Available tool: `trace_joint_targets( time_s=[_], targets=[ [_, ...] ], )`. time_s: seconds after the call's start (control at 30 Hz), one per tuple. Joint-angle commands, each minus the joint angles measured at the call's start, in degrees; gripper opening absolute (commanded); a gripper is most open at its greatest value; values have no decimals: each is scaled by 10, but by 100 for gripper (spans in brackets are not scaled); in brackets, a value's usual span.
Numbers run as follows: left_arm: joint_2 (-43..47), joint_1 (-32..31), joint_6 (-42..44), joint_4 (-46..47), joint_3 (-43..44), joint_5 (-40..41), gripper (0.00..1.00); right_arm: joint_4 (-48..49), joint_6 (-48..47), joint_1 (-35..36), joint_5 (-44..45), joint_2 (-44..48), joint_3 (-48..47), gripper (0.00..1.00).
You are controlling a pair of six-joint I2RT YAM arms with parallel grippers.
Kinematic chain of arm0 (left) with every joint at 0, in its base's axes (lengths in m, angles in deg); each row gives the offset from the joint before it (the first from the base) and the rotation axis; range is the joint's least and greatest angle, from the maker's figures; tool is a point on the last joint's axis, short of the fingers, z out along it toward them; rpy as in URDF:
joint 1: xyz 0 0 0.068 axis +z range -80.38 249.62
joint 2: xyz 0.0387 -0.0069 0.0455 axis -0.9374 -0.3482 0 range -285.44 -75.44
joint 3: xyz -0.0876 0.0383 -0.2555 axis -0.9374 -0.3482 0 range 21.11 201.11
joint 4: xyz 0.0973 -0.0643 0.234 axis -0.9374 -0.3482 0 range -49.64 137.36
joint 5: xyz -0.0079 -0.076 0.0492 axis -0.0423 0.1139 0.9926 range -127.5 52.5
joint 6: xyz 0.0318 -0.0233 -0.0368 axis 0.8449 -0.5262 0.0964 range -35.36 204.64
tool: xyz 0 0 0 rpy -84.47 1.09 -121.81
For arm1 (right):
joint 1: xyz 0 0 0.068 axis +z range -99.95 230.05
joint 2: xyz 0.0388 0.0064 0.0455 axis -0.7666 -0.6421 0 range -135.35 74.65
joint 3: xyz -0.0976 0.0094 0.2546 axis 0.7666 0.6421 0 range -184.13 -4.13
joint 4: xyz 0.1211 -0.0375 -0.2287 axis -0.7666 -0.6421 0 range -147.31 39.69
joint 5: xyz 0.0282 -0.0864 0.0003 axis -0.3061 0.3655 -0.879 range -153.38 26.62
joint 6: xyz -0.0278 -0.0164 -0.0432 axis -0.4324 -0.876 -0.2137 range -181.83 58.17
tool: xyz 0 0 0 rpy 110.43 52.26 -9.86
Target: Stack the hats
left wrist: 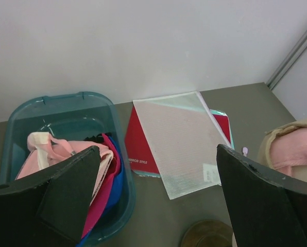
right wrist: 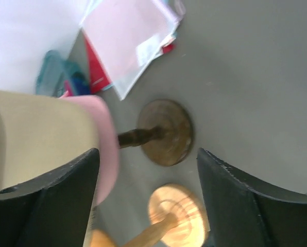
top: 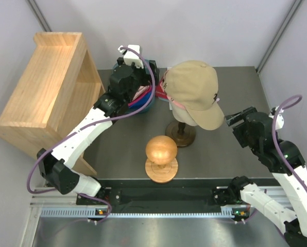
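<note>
A tan hat point(top: 194, 90) sits on top of a light pink hat point(top: 177, 104) on a dark wooden stand point(top: 180, 135) at the table's middle back. In the right wrist view the tan hat point(right wrist: 35, 134) and the pink brim point(right wrist: 106, 146) lie just left of my right gripper point(right wrist: 148, 200), which is open and holds nothing. From above, the right gripper point(top: 229, 119) is beside the tan brim's tip. More hats lie bunched in a teal bin point(left wrist: 19, 116): pink point(left wrist: 50, 149), magenta point(left wrist: 104, 190) and blue point(left wrist: 117, 180). My left gripper point(left wrist: 158, 206) hangs open over the bin's right side.
A round wooden ball on a light stand point(top: 161, 149) is in front of the hat stand. A wooden shelf unit point(top: 45, 87) lies at the left. Papers and a red booklet point(left wrist: 179, 139) lie just right of the bin. Grey walls close in the back.
</note>
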Motion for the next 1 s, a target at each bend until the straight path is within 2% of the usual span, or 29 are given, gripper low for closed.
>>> trace_joint_targets(
  time_s=[0.0,0.23,0.47,0.6,0.63,0.73,0.97],
  targets=[
    [2,10,19,2,38,19,99,-65,-29,-1,69,6,-31,77],
    [-47,39,27,-35,94,32,98,-37,-52,-2,176,12,-79,79],
    [-124,102,-14,-91,155,-11,99,68,-129,-7,187,-35,-98,79],
    [-210,113,-11,-127,208,-12,99,129,-158,-49,113,-62,-68,79],
    [-226,121,-26,-135,224,-13,99,144,-159,-67,55,-72,-60,79],
    [-281,138,-57,-154,245,-2,99,196,-158,-136,-41,-79,-26,78],
    [-400,159,-92,-150,294,6,98,225,-189,-215,-110,-104,-34,78]
  ],
)
